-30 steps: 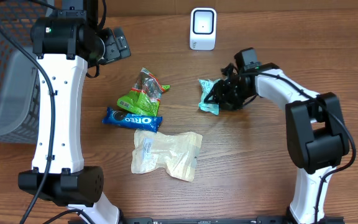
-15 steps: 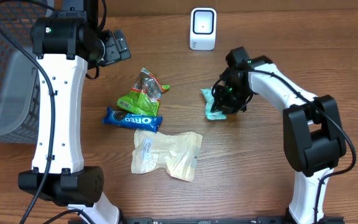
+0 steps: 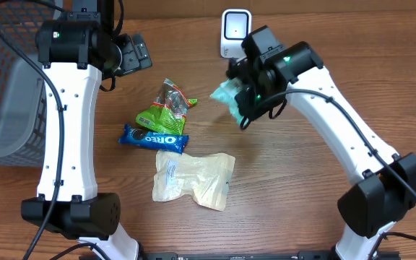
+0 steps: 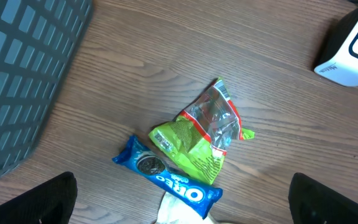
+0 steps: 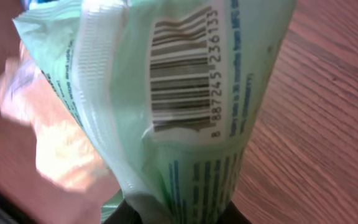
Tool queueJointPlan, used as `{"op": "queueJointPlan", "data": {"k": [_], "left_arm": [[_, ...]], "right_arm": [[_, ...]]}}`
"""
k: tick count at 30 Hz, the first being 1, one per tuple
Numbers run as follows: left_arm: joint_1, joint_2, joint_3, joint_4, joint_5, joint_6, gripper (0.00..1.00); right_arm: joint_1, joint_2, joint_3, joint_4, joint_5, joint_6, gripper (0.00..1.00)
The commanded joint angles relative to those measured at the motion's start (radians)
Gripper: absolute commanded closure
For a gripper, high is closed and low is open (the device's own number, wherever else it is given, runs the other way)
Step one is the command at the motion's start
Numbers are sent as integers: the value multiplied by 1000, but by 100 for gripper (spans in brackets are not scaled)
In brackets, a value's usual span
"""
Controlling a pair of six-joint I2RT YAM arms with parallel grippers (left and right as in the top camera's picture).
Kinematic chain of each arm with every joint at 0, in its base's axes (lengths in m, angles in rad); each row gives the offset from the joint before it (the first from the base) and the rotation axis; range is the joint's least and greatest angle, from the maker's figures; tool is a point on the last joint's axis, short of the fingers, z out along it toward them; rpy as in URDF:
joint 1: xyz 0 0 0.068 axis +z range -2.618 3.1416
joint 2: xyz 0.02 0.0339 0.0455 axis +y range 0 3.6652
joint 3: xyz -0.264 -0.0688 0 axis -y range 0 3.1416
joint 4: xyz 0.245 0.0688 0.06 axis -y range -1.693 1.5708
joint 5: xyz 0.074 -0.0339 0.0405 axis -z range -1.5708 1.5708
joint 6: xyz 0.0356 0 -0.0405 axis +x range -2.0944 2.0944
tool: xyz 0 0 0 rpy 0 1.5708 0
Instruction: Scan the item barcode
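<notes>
Change from a second ago: the green packet no longer lies on the table well to the near right of the scanner. It is now lifted and hangs just on the near side of the scanner. The right gripper is narrow, clamped on one end of the packet. The packet sticks out from the jaws, with its barcode facing the wrist camera. The left gripper is spread wide, holds nothing, and is unmoved well left of the scanner.
</notes>
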Motion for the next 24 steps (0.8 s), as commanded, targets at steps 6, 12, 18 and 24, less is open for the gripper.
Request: {"op": "queueJointPlan", "data": {"k": [6, 12, 18, 24], "left_arm": [[2, 11, 3, 4, 5, 16, 0], [2, 11, 3, 4, 5, 16, 0], [2, 11, 3, 4, 5, 16, 0], [2, 11, 3, 4, 5, 16, 0]], "right_arm": [[43, -39, 139, -115, 16, -221, 96], [68, -76, 177, -112, 16, -300, 96], [69, -156, 182, -98, 1, -350, 96], [68, -266, 182, -84, -83, -457, 96]]}}
